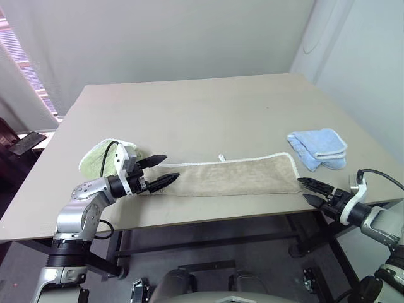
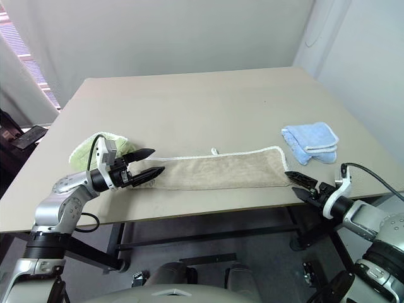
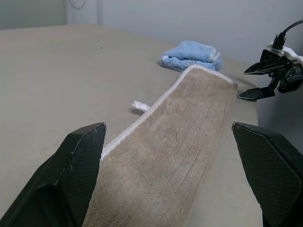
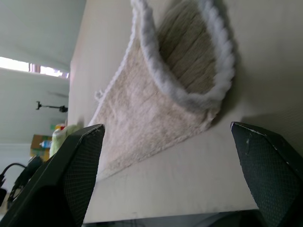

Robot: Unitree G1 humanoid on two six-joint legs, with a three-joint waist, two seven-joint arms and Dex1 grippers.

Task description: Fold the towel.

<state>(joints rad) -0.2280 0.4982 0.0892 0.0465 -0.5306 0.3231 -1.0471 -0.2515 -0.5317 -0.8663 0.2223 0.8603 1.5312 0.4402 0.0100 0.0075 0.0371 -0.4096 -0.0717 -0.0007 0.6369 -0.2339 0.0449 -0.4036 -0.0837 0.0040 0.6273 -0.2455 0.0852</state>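
The beige towel (image 1: 227,175) lies as a long strip along the table's near edge, its white corded edging on the far side and a small loop sticking out at mid-length. My left gripper (image 1: 160,170) is open at the strip's left end, its fingers just above the cloth. At the right end my right gripper (image 1: 311,191) is open too, a little short of the towel's corner and holding nothing. In the right wrist view the corded end (image 4: 189,90) of the towel lies between the two fingers. The left wrist view looks down the towel (image 3: 175,156) toward the right gripper (image 3: 259,81).
A folded light blue cloth (image 1: 319,148) lies at the right of the table (image 1: 202,107), beyond the towel's end. A light green cloth (image 1: 101,156) sits behind my left gripper. A dark object rests off the table at the far left.
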